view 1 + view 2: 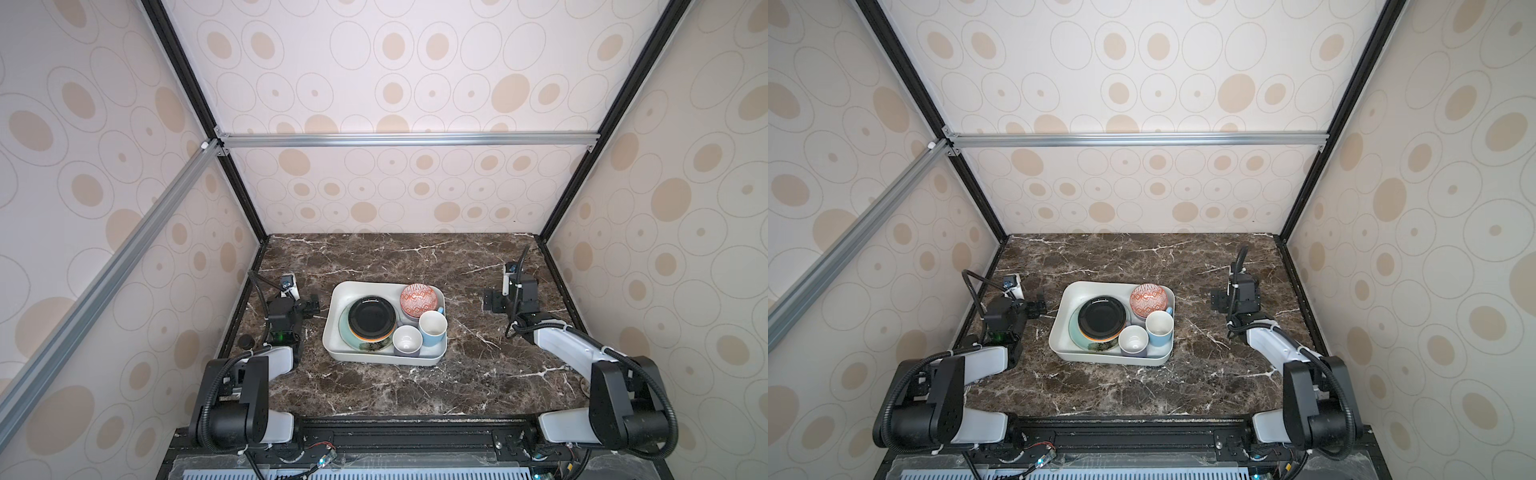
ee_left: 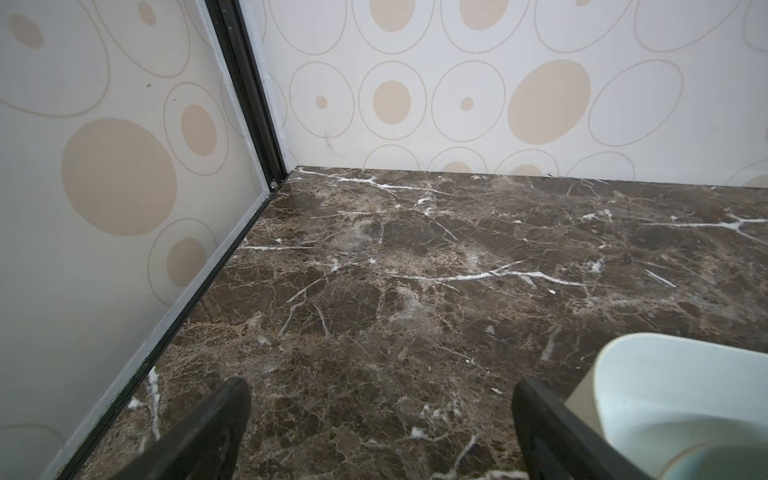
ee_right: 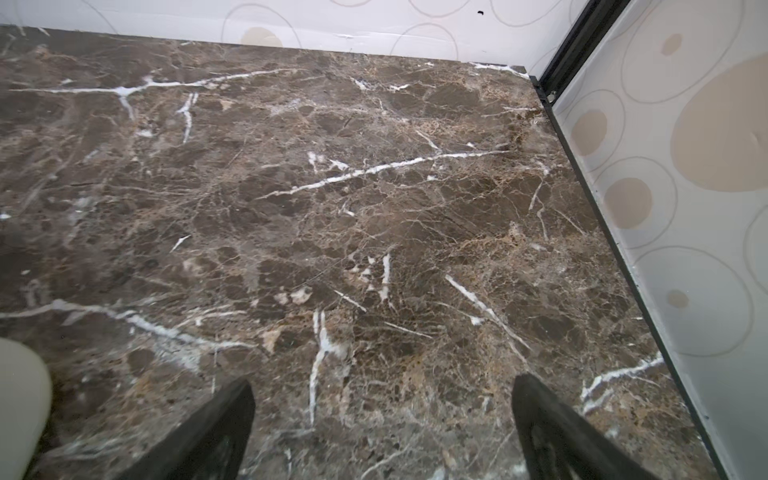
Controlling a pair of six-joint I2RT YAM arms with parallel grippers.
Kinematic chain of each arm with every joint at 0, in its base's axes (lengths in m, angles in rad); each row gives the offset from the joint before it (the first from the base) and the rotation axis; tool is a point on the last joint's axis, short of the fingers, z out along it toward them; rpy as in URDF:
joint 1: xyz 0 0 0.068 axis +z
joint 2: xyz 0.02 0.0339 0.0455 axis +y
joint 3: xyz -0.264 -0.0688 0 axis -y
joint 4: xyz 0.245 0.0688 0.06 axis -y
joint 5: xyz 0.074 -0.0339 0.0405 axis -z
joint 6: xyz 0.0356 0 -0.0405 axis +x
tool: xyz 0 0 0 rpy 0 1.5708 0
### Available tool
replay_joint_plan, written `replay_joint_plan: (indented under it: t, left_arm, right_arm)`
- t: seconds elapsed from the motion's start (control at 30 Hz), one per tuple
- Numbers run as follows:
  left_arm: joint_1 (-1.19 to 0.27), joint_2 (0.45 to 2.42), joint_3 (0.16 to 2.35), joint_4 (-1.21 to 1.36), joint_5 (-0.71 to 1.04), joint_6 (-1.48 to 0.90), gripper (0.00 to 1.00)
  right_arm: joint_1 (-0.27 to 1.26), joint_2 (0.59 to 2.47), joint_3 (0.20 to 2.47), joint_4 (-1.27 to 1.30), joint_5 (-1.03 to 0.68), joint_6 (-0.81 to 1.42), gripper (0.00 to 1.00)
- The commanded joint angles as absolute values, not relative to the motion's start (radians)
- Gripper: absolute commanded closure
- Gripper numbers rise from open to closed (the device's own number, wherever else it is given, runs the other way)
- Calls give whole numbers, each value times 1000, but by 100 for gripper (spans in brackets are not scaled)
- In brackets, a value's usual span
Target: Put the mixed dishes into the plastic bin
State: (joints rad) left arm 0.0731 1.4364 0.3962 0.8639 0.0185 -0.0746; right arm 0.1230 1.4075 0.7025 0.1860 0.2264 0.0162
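Here, veined marble table, rounded plastic bin

The left arm and right arm are built alike: smooth white shells joined by boxy black joint housings. Ribbed black hoses run along each. A small green light glows on the left arm's black wrist block. White brackets carry blue-lensed cameras. The left gripper has flat, black, tapered fingers.

Soft even light, sharp, edge distortion
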Motion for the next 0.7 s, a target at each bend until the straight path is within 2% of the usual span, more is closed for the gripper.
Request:
replay_joint_plan:
  t: [0.0,0.17,0.3,0.5,0.6,0.67]
  left_arm:
    - [88,1472,372,989,105,-84,1]
    - [96,1515,331,1107,108,-114,1]
    - [97,1521,332,1111,129,-104,1]
    - [80,1507,170,1404,101,-89,1]
    - [57,1584,157,1501,79,-71,1]
    - [54,1560,176,1418,60,-67,1]
  right_arm:
    - [123,1437,665,352,206,-40,0]
    - [113,1435,619,402,175,-57,0]
    - [104,1479,508,607,141,-57,0]
    - [80,1514,462,712,96,-42,0]
    - [64,1553,407,852,65,-41,0]
    - [63,1543,411,831,59,-43,0]
